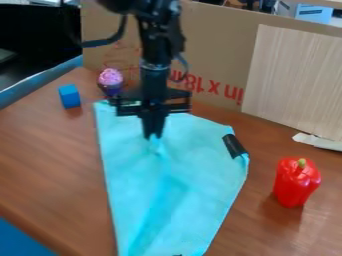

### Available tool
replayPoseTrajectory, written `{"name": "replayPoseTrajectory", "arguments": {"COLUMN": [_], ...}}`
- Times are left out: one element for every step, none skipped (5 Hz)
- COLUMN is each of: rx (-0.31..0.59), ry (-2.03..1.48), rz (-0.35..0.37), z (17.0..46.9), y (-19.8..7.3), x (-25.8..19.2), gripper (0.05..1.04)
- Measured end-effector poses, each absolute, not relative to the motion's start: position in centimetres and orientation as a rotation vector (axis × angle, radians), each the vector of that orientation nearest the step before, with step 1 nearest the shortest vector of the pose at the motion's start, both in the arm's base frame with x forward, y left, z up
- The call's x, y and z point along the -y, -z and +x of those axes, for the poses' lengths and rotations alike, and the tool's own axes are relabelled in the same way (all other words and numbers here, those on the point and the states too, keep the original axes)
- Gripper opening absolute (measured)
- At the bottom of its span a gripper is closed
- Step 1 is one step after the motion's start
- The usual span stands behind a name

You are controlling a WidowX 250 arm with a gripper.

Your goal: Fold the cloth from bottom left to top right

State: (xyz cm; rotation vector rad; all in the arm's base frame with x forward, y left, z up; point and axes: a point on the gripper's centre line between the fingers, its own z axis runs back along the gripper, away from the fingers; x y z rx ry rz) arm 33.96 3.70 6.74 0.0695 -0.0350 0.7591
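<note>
The gripper (153, 135) hangs over the upper middle of the light-blue cloth (200, 187), its fingers together and pointing down. A small peak of the cloth stands up between the fingertips, so the gripper is shut on it. From that peak a raised crease runs down toward the cloth's lower end at the bottom edge of the view. The cloth lies spread on the wooden table, with its upper left corner near the cardboard and its right corner beside a black object.
A black object (234, 146) lies at the cloth's right edge. A red pepper (296, 182) stands to the right. At upper left are a blue cube (69, 96) and a purple-topped toy (111, 81). Cardboard (217, 52) walls off the table's back (47, 155).
</note>
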Motion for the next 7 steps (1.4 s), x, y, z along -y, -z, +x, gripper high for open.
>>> {"name": "replayPoseTrajectory", "arguments": {"rx": [0.059,0.063,0.08,0.077,0.079,0.082,0.084], "ry": [-0.721,-0.699,-0.686,-0.688,-0.706,-0.716,-0.709], "rz": [0.053,0.05,0.042,0.062,0.083,0.102,0.107], "z": [35.1,35.7,36.7,38.0,39.2,40.1,40.4], "y": [-7.5,-7.5,-7.7,-6.8,-5.6,-4.5,-4.0], "x": [-1.4,0.3,1.7,2.8,3.1,3.4,4.2], "gripper": [0.058,0.058,0.058,0.058,0.058,0.058,0.084]}}
